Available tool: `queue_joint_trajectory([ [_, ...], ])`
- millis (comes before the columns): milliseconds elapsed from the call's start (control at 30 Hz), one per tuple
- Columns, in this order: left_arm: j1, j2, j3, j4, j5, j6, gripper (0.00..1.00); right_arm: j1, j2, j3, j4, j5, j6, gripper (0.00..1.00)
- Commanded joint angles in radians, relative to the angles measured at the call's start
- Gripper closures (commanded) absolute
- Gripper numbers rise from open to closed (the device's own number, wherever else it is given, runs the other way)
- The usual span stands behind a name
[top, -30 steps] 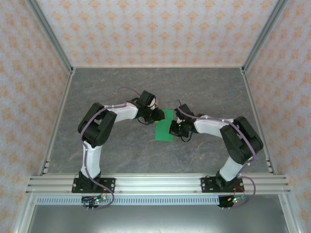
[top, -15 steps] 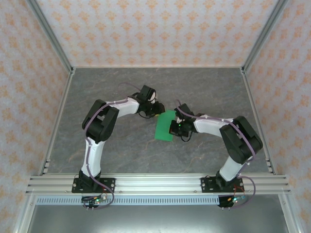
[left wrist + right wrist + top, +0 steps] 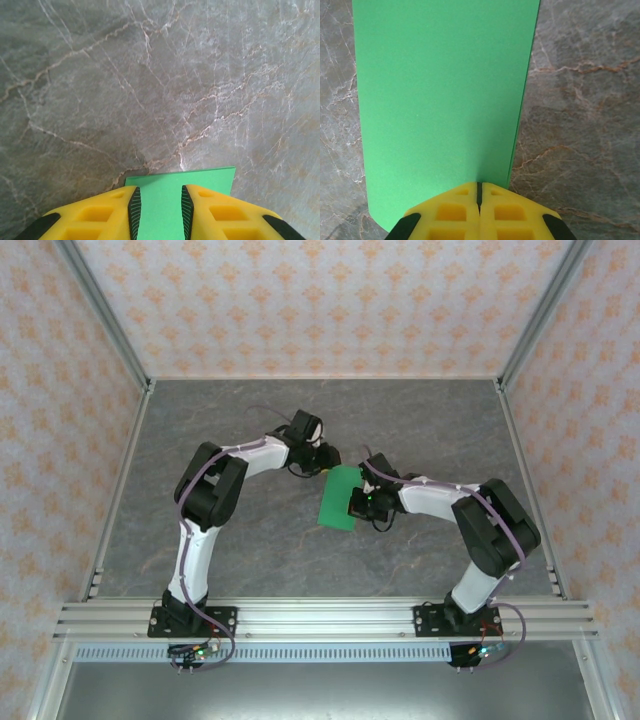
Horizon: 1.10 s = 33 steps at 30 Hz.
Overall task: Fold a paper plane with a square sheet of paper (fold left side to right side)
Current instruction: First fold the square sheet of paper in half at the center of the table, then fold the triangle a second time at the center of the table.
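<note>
The square sheet of paper (image 3: 337, 504) is bright green and lies on the table folded into a narrow strip. My left gripper (image 3: 327, 467) hovers at its far end. In the left wrist view the left gripper (image 3: 159, 210) is open, its yellow fingers (image 3: 100, 215) apart, with the flat paper (image 3: 200, 180) showing between them. My right gripper (image 3: 357, 502) sits at the strip's right edge. From the right wrist, the right gripper (image 3: 479, 186) is shut, tips down on the paper (image 3: 440, 100), whose two layers show along its right edge.
The table (image 3: 250, 430) is grey marble-patterned, walled by patterned panels on three sides, with an aluminium rail (image 3: 320, 618) along the near edge. Both arms bend in toward the middle.
My left arm has swung its elbow rightward and its gripper has shifted slightly farther back over the paper's far end. The right arm has stayed put, and the paper has turned slightly clockwise.
</note>
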Motion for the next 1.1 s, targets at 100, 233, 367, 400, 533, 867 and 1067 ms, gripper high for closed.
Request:
queue_joint_trajectory([
  [100, 0.066, 0.024, 0.022, -0.008, -0.074, 0.000, 0.68, -0.023, 0.045, -0.062, -0.141, 0.110, -0.032, 0.93],
  [233, 0.090, -0.012, 0.014, -0.005, -0.055, 0.012, 0.68, -0.032, 0.026, -0.066, -0.110, 0.074, -0.070, 0.92],
  [367, 0.105, -0.113, -0.048, -0.004, -0.055, 0.038, 0.66, -0.055, 0.003, -0.041, -0.147, 0.049, -0.158, 0.92],
  [400, 0.105, -0.148, -0.073, -0.005, -0.057, 0.046, 0.66, -0.065, -0.005, -0.033, -0.162, 0.049, -0.181, 0.91],
  [533, 0.104, -0.292, -0.217, 0.034, -0.034, 0.036, 0.65, -0.112, -0.027, -0.007, -0.204, 0.049, -0.249, 0.91],
  [867, -0.079, -0.435, -0.421, 0.134, 0.004, -0.037, 0.65, -0.156, -0.228, 0.008, -0.153, 0.069, -0.230, 0.52],
  [1067, -0.107, -0.301, -0.321, 0.139, 0.005, -0.056, 0.66, -0.191, -0.280, -0.033, -0.128, 0.068, -0.158, 0.31],
])
